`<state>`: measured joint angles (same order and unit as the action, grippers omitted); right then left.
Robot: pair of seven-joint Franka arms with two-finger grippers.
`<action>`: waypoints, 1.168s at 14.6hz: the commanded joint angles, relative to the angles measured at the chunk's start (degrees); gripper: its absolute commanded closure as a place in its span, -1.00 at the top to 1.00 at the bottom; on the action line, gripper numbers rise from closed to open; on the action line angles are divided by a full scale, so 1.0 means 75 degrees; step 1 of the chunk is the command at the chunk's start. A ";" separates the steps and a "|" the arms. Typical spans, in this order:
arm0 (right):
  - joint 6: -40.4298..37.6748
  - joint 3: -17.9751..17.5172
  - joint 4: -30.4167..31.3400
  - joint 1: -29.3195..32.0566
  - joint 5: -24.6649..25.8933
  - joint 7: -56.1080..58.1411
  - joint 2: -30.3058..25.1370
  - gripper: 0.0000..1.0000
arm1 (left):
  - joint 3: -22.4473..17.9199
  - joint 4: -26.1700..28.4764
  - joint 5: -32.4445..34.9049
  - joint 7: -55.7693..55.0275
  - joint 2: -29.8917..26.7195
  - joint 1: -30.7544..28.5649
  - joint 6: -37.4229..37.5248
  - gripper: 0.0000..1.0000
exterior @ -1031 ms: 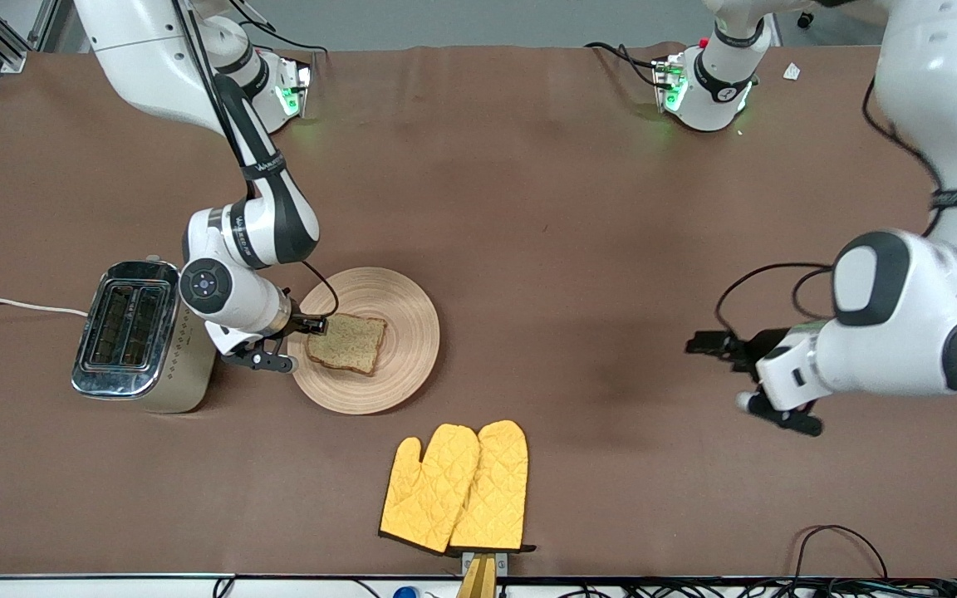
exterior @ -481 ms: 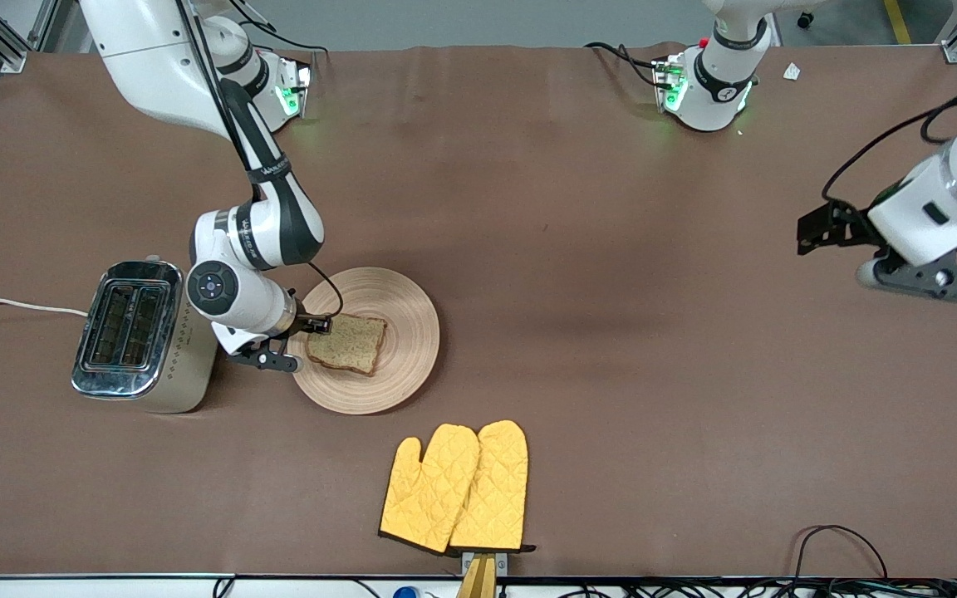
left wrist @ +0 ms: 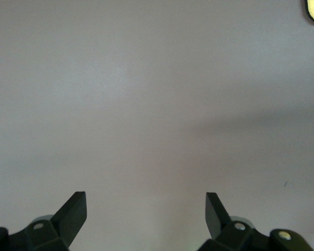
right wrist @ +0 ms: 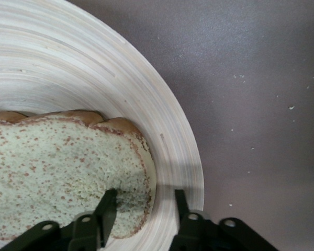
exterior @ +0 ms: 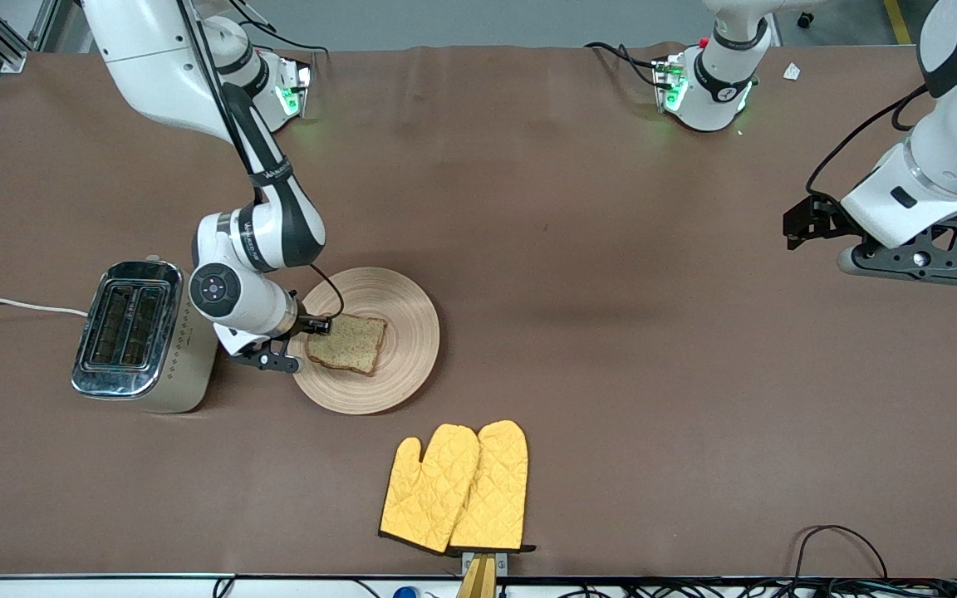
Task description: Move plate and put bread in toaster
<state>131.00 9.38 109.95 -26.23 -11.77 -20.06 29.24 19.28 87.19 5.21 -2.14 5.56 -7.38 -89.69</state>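
Though near toaster (exterior: 136,335), oven mitts (exterior: 455,487) apart.

The left gripper (exterior: 802,226), jaws wide apart, has risen from the lower right of the front view to the upper right edge. The right gripper (exterior: 310,330) has narrowed slightly around the bread (exterior: 347,342) edge.

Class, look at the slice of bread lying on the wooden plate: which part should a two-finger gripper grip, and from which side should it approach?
Grip the bread by its crust edge toward the toaster. It lies flat on the plate, so only its thin rim can be pinched; one finger goes on top, one slides beneath.
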 commanded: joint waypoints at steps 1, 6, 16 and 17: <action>0.0100 0.0038 0.0059 -0.0053 -0.0153 -0.0068 0.0004 -0.01 | 0.0007 -0.0257 0.0044 -0.0090 -0.0097 -0.0059 -0.0018 1.00; 0.0135 0.0038 0.0059 -0.0100 -0.0422 -0.0056 0.0051 -0.13 | -0.0540 -0.0364 -0.0213 -0.0114 -0.0178 0.0488 0.0087 1.00; 0.0123 0.0038 0.0059 -0.0088 -0.0422 -0.0056 0.0051 -0.72 | -0.2478 -0.0141 -0.0659 -0.0312 -0.0484 0.1757 0.0005 1.00; 0.0123 0.0038 0.0059 -0.0088 -0.0422 -0.0056 0.0051 -0.81 | -0.2443 -0.0153 -0.0636 -0.0452 -0.0425 0.1687 -0.0018 1.00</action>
<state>131.32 9.41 109.95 -26.41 -13.91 -20.06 29.43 1.12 85.26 0.05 -3.75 2.85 5.10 -89.25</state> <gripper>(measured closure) 0.850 0.000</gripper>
